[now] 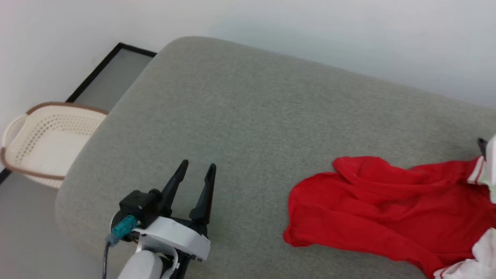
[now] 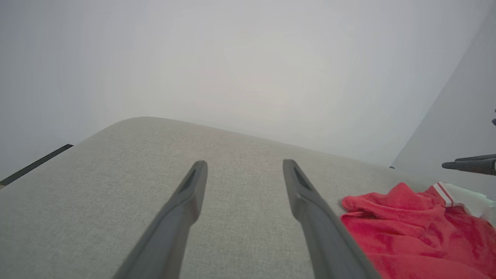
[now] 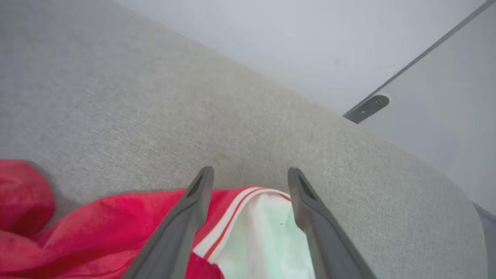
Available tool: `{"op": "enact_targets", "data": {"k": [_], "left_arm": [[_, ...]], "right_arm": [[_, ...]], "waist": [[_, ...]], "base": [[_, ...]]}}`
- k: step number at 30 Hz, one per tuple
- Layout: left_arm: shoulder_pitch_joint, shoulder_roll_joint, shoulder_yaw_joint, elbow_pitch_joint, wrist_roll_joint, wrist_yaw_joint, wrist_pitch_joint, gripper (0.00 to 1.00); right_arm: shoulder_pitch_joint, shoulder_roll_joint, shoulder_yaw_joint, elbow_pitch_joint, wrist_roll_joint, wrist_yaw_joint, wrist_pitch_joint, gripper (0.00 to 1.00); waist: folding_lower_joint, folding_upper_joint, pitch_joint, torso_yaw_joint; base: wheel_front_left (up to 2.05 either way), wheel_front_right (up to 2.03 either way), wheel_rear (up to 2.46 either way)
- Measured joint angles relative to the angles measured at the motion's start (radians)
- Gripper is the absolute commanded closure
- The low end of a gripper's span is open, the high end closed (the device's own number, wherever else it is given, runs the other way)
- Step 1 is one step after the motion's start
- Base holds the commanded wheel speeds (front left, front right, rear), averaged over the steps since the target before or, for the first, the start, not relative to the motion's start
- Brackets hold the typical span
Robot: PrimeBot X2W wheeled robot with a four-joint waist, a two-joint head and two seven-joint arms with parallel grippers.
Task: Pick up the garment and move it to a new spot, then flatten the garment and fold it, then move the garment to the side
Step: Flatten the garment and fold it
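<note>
The garment is a bright red jersey, lying crumpled at the right end of a grey upholstered surface. A white sleeve with red-and-white striped trim lies at its far right corner. My right gripper hangs just over that sleeve with its fingers spread apart and nothing pinched between them. One of its dark fingertips peeks in at the head view's right edge. My left gripper is open over bare cushion, well to the left of the garment, which it does not touch.
A cream perforated laundry basket with a brown rim sits on the floor off the cushion's left end. A pale wall runs behind the cushion. The wide middle stretch of the cushion is bare fabric.
</note>
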Motion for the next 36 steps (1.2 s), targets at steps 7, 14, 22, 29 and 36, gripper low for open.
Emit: {"op": "enact_targets", "data": {"k": [7,14,22,29,36], "left_arm": [[0.026,0.001,0.029,-0.009,0.012,0.0,0.0,0.0],[0.07,0.004,0.062,-0.021,0.017,0.0,0.0,0.0],[0.116,0.005,0.084,-0.033,0.027,0.0,0.0,0.0],[0.153,0.006,0.084,-0.037,0.034,0.0,0.0,0.0],[0.164,0.005,0.081,-0.038,0.034,0.0,0.0,0.0]], "right_arm": [[0.08,-0.011,0.085,-0.16,0.072,0.0,-0.154,0.0],[0.184,-0.022,0.139,-0.297,0.086,0.0,-0.368,0.0],[0.32,0.013,0.071,-0.364,0.024,0.0,-0.544,0.0],[0.498,0.084,-0.104,-0.498,-0.094,0.0,-0.564,0.0],[0.709,0.191,-0.295,-0.729,-0.233,0.0,-0.567,0.0]], "waist": [[0.0,0.0,-0.031,-0.058],[0.0,0.0,-0.06,-0.127],[0.0,0.0,-0.087,-0.205],[0.0,0.0,-0.114,-0.255],[0.0,0.0,-0.129,-0.281]], "base": [[0.0,0.0,0.0],[0.0,0.0,0.0],[0.0,0.0,0.0],[0.0,0.0,0.0],[0.0,0.0,0.0]]}}
